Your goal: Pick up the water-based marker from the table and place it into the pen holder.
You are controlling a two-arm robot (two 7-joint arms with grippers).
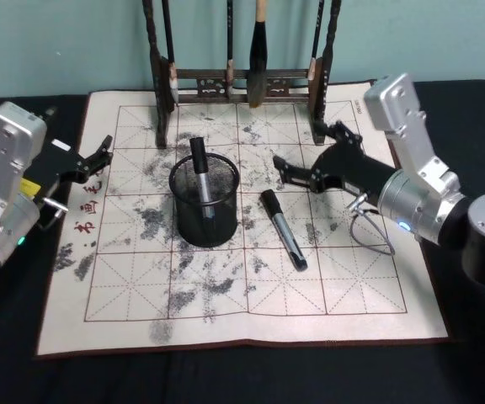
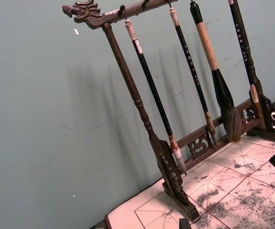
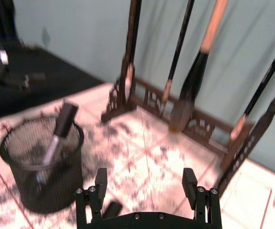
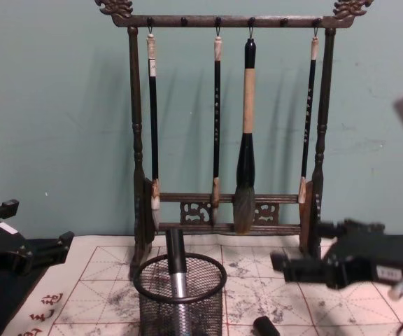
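Observation:
The pen holder (image 1: 205, 204) is a round black mesh cup in the middle of the calligraphy mat, also seen in the chest view (image 4: 180, 297) and the right wrist view (image 3: 41, 171). One black and silver marker (image 1: 200, 171) stands inside it. A second marker (image 1: 283, 229) lies flat on the mat just right of the cup. My right gripper (image 1: 295, 173) hovers open and empty above the mat, behind that lying marker; its fingers (image 3: 100, 183) are spread wide, and the marker's cap end (image 3: 111, 208) peeks out below. My left gripper (image 1: 99, 156) rests open at the mat's left edge.
A tall dark wooden brush rack (image 1: 242, 84) with several hanging brushes stands along the back of the mat (image 1: 327, 295), close behind my right gripper. A black cloth (image 1: 226, 379) covers the table. A thin wire loop (image 1: 373, 231) lies under the right arm.

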